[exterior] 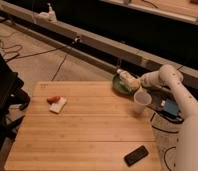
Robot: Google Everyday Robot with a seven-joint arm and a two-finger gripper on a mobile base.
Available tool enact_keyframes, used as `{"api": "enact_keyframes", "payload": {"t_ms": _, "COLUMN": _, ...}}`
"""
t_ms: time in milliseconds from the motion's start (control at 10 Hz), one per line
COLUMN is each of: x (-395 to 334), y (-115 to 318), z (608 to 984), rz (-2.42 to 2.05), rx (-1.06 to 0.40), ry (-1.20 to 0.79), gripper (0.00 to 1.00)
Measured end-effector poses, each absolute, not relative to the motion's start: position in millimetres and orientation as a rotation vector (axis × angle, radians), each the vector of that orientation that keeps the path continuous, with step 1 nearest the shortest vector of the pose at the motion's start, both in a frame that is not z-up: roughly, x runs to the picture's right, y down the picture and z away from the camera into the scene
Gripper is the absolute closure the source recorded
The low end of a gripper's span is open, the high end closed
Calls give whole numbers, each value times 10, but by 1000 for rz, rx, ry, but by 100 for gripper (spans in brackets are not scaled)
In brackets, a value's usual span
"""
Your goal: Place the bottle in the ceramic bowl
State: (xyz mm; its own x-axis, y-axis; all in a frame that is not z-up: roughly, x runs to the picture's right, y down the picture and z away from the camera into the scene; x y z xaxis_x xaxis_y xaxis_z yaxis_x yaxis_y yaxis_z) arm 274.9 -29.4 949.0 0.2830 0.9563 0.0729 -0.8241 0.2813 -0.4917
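The gripper (pixel 134 82), fingers open beside the small white plastic bottle (pixel 125 77), is partly hiding the shallow green ceramic bowl (pixel 119 85) beneath.

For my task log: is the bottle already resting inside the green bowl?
Cannot tell. The bottle is over the ceramic bowl, tilted, with the gripper at it; contact is unclear.

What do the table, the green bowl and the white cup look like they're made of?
Table: light wood, probably bamboo, judging by the strip grain and matte finish. Ceramic bowl: green and smooth, likely glazed ceramic. Cup: plain matte white, probably paper. The gripper is open beside the bottle, seemingly plastic, over the bowl.
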Motion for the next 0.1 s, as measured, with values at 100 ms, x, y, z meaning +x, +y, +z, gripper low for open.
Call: {"api": "enact_keyframes", "payload": {"t_ms": 100, "x": 2749, "y": -298, "z": 9488, "rz": 1234, "rx": -395, "ry": -391, "gripper": 25}}
